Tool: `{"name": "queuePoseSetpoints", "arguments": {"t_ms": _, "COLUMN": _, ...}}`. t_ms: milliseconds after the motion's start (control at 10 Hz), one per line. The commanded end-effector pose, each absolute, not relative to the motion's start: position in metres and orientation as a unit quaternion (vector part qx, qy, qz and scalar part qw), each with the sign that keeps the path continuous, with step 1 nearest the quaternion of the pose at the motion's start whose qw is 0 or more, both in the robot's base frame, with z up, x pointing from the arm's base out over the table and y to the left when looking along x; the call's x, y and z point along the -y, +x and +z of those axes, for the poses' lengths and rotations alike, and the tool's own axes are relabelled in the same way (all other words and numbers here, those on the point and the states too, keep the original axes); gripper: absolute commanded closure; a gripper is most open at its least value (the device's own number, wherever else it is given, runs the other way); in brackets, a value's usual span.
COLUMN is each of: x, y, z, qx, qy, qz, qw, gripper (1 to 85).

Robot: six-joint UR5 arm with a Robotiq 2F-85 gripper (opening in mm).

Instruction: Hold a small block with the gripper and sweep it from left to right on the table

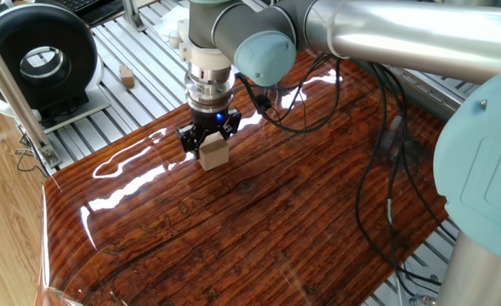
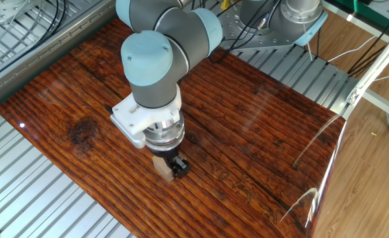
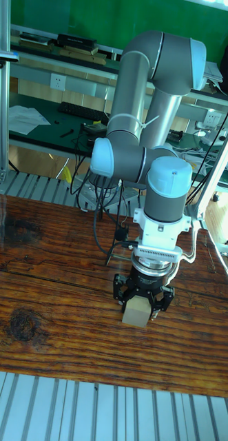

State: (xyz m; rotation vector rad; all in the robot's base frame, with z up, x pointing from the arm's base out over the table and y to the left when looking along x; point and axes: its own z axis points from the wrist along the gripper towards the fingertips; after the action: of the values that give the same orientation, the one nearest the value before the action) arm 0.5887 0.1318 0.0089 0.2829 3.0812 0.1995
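Observation:
The small block [image 1: 215,154] is a pale beige wooden cube resting on the glossy reddish-brown table [image 1: 259,229]. My black gripper [image 1: 207,144] is shut on the block, with its prongs down at the board. The other fixed view has the block [image 2: 162,166] peeking out under the silver wrist, and the gripper [image 2: 172,166] clamps it well in from the table's [image 2: 260,125] front edge. From the tall fixed view, the block [image 3: 134,312] sits between the prongs of the gripper [image 3: 142,302], toward the right part of the table [image 3: 52,317].
A tinier brownish block [image 1: 128,78] lies on the ribbed aluminium frame beyond the board. A black round device [image 1: 39,58] stands at the far left. Black cables [image 1: 378,170] trail over the right side of the table.

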Motion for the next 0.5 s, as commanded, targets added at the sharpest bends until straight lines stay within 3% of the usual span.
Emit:
{"name": "queuePoseSetpoints", "arguments": {"t_ms": 0, "x": -0.142, "y": 0.5915, "z": 0.0101, "qx": -0.992, "qy": 0.1, "qz": 0.069, "qw": 0.022, "gripper": 84.7}}
{"name": "queuePoseSetpoints", "arguments": {"t_ms": 400, "x": -0.1479, "y": 0.5933, "z": 0.0094, "qx": -0.992, "qy": 0.106, "qz": 0.065, "qw": 0.023, "gripper": 84.7}}
